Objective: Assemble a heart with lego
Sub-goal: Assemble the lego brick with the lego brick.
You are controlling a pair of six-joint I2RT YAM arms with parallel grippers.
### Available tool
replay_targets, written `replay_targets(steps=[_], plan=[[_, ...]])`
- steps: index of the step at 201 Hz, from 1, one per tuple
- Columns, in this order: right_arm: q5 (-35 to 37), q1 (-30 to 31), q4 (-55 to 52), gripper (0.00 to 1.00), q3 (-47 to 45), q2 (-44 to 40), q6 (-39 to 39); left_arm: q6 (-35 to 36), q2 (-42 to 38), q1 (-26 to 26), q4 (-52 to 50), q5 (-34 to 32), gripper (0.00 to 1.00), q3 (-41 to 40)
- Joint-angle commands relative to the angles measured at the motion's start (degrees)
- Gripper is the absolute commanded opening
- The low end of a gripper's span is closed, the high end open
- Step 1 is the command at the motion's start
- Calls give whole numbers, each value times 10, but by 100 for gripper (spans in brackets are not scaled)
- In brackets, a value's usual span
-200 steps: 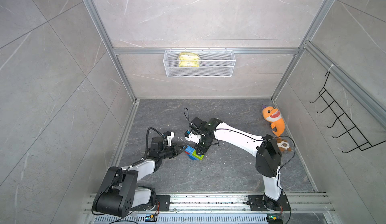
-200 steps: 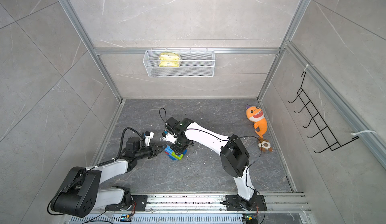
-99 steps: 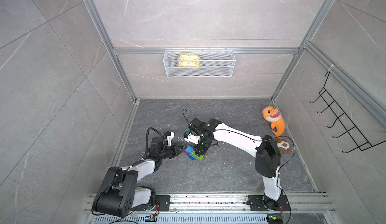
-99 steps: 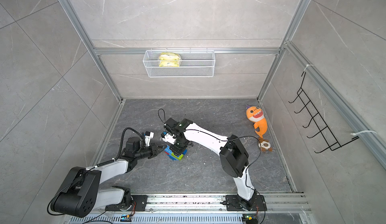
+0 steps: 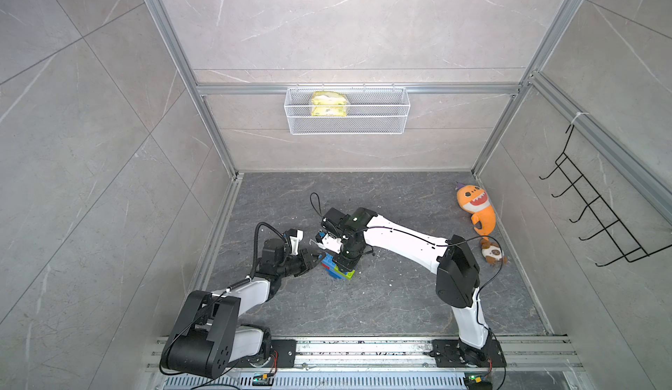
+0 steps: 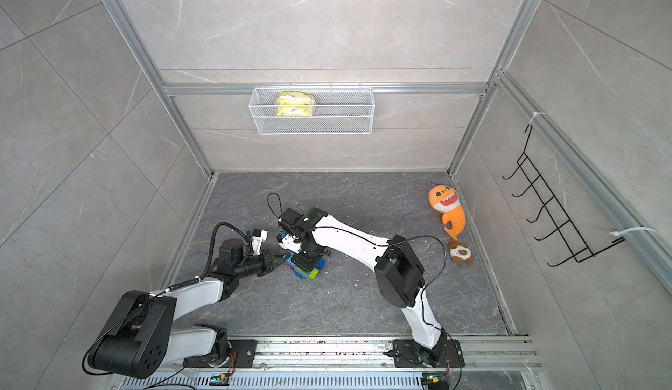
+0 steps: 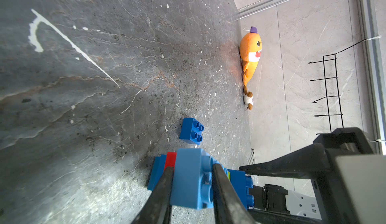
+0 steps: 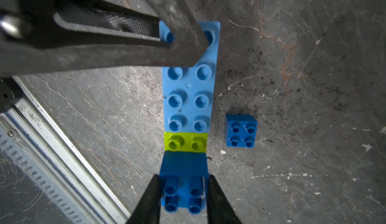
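The heart (image 5: 336, 269) (image 6: 304, 269) is a clump of joined lego at the middle of the dark floor, between both arms. My left gripper (image 7: 193, 170) (image 5: 315, 258) is shut on its light blue brick (image 7: 191, 179), beside a small red block (image 7: 171, 159). Seen from the right wrist, the long light blue brick (image 8: 189, 91) joins a lime green strip (image 8: 186, 141) and a dark blue brick (image 8: 183, 164). My right gripper (image 8: 183, 179) (image 5: 345, 261) is shut on that dark blue brick from above. One loose dark blue lego brick (image 8: 240, 131) (image 7: 191, 131) lies just beside the clump.
An orange plush shark (image 5: 476, 206) and a small brown plush (image 5: 492, 253) lie along the right wall. A wire basket (image 5: 347, 126) holding a yellow pack (image 5: 327, 104) hangs on the back wall. A black hook rack (image 5: 596, 221) is on the right wall.
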Motion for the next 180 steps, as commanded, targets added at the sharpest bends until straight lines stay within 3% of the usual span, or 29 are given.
replay_targets(steps=[1,66,98,180], plan=[[28,8,0,33,-12,54,2,12,-1,-3,-32,-22,32,-16],[31,9,0,33,-18,42,4,18,-13,0,-43,-41,38,-20],[29,8,-2,33,-15,40,6,3,-10,0,-19,-39,47,-24],[28,9,-3,33,-15,36,9,-79,6,3,138,-48,52,-64]])
